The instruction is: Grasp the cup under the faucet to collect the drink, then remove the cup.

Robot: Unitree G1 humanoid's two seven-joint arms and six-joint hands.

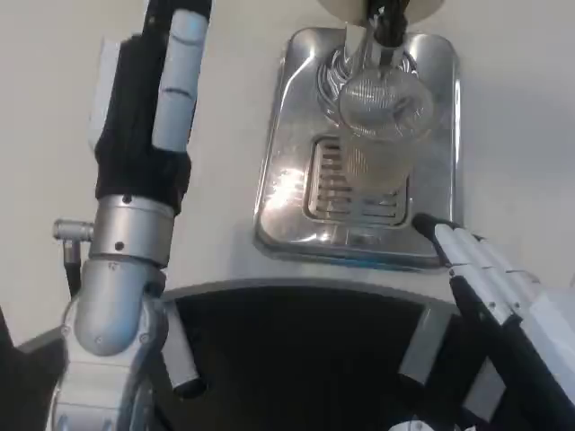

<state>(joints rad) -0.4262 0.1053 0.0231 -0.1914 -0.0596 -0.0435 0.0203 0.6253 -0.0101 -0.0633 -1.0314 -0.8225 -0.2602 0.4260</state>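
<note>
The clear, ribbed plastic cup (377, 135) stands on the shiny steel drip tray (296, 144) under the faucet (382, 31), just ahead of the right hand (476, 269), fingers straight and open, gripping nothing; it should wrap squarely

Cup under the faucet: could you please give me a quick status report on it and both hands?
Left hand raised, holding nothing. Right hand near the tray, not gripping. Cup upright under the faucet. Nothing between.
</note>
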